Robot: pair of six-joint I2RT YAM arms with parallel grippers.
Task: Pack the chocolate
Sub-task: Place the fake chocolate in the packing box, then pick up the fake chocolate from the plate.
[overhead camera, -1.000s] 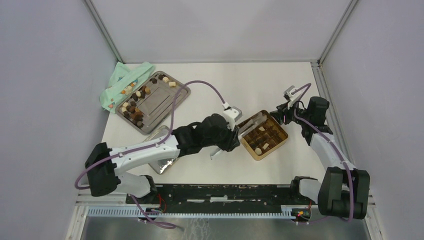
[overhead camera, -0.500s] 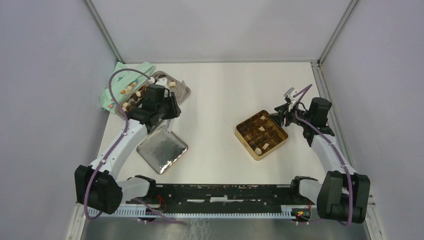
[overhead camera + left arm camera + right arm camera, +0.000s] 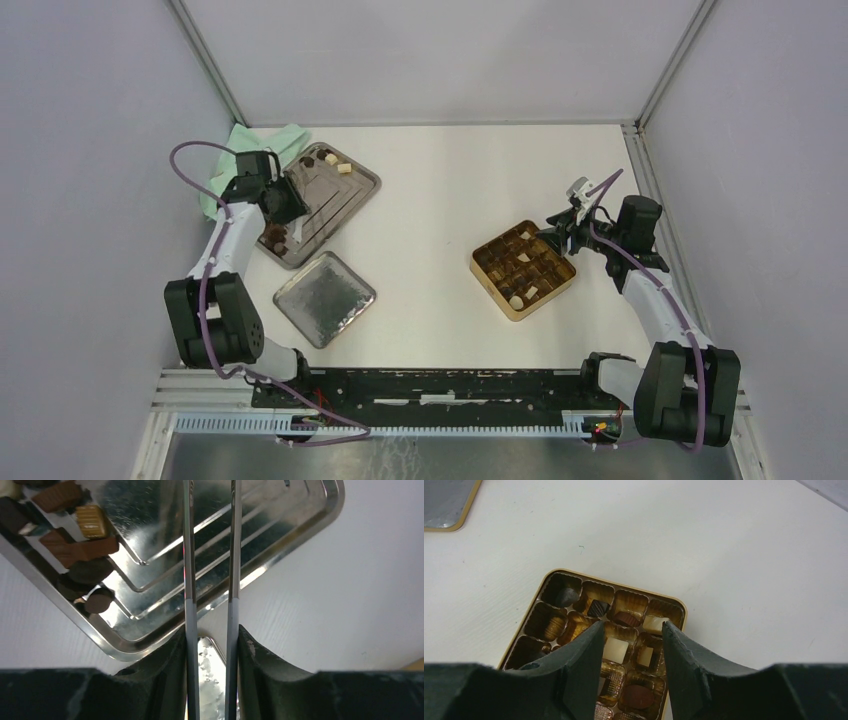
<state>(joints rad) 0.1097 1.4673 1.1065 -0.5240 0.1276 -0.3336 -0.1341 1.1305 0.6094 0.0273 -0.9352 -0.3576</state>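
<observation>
Chocolate (image 3: 275,238): two lots.

Lot one is on the ribbed steel tray (image 3: 335,195) at 10 o'clock on the table (image 3: 440,180). A cluster of dark and brown pieces sits at the tray's 7 o'clock corner. A few more, two of them cream, sit at its 12 o'clock corner.

Lot two is in the gold tin (image 3: 522,268) at 4 o'clock: dark, brown and cream pieces, each in its own cell.

Left gripper (image 3: 288,205) hangs over the ribbed tray, next to the 7 o'clock cluster. Wrist view shows two thin fingers (image 3: 188,555), parallel with a narrow gap and nothing between them. The pieces lie off at their 10 o'clock, not touching.

Right gripper (image 3: 633,626) hovers over the tin's 2 o'clock edge, jaws roughly half apart and empty. It is well above the tin.

Flat steel tray (image 3: 323,297) lies at 8 o'clock, just beside the ribbed one. Mint-green bag (image 3: 255,140) is at the far 10 o'clock corner, behind the ribbed tray.
</observation>
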